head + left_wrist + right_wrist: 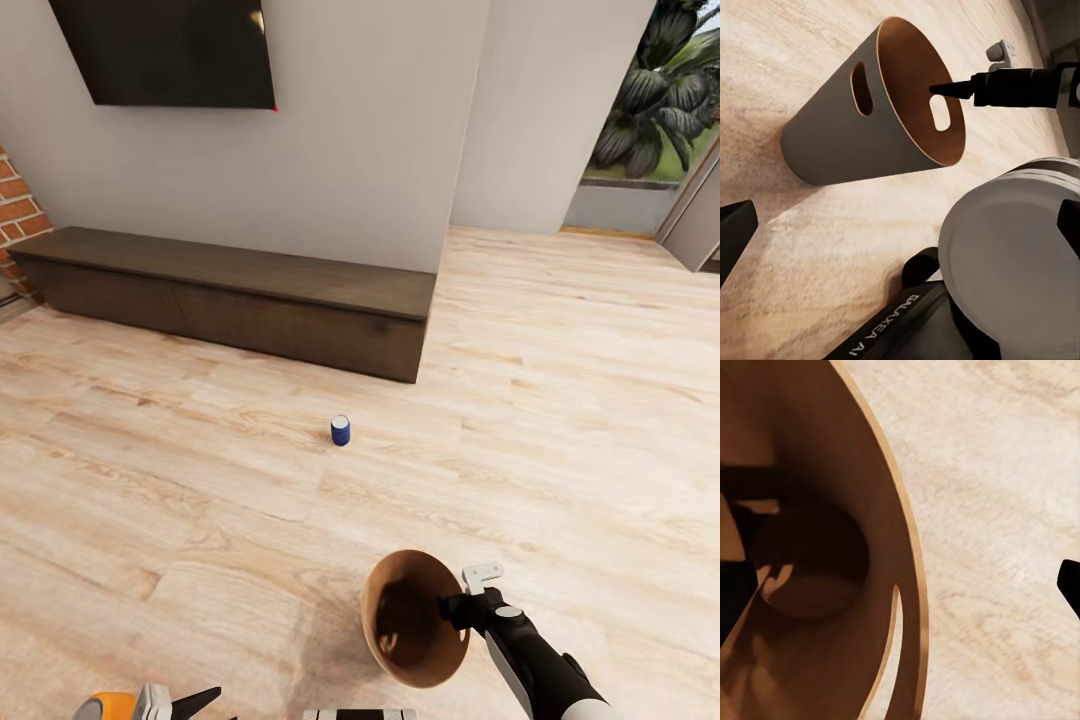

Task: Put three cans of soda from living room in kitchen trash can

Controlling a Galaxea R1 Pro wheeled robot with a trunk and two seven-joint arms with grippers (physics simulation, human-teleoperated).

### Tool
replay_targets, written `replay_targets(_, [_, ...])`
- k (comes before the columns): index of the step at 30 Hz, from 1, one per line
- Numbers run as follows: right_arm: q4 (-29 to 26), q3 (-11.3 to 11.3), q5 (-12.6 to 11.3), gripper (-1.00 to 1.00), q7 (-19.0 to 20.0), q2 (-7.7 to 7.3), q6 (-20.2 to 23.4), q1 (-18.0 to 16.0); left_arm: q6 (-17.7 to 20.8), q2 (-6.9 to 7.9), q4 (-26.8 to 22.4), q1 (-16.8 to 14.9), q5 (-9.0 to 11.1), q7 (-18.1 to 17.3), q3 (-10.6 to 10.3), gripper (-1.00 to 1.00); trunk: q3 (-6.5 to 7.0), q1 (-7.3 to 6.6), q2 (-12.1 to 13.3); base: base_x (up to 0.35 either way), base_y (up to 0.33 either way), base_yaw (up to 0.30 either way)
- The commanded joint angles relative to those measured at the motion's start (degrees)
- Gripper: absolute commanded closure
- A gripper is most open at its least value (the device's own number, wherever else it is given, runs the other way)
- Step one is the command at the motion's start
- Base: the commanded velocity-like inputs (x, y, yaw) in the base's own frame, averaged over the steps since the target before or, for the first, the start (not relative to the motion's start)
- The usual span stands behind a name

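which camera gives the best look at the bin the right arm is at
The left wrist view: the bin shows whole there, side wall, both handle slots and open mouth, standing upright on the floor. The head view looks into its mouth, with the right pincer at its rim. The right wrist view shows its brown inside.

Light wood floor (560, 420) stretches across the room. A dark blue soda can (341, 430) stands upright on it, alone, a little way out from the long low dark-wood cabinet (230, 290) set along the wall.
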Motion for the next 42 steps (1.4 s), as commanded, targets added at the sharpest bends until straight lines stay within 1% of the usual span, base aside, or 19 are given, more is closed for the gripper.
replay_targets(1, [0.0, 0.0, 0.0, -1.0, 0.0, 0.0, 0.0, 0.0, 0.0, 0.0, 0.0, 0.0, 0.0, 0.0, 0.0, -1.0, 0.0, 0.0, 0.0, 0.0, 0.0, 0.0])
replay_targets(11, [0.0, 0.01, 0.0, -1.0, 0.0, 0.0, 0.0, 0.0, 0.0, 0.0, 0.0, 0.02, 0.0, 0.0, 0.0, -1.0, -0.1, 0.0, 0.0, 0.0, 0.0, 0.0])
replay_targets(17, [0.0, 0.02, 0.0, -1.0, 0.06, 0.0, 0.0, 0.0, 0.0, 0.0, 0.0, 0.01, 0.0, 0.0, 0.0, -1.0, -1.56, 1.32, -2.41, 0.0, 0.0, 0.0])
replay_targets(21, [0.0, 0.02, 0.0, -1.0, 0.08, 0.0, 0.0, 0.0, 0.0, 0.0, 0.0, 0.02, 0.0, 0.0, 0.0, -1.0, -1.86, 1.32, -2.41, 0.0, 0.0, 0.0])
replay_targets(42, [0.0, 0.01, 0.0, -1.0, 0.09, -0.03, -0.01, 0.0, 0.0, 0.0, 0.0, 0.02, 0.0, 0.0, 0.0, -1.0, -2.11, 1.32, -2.41, 0.0, 0.0, 0.0])
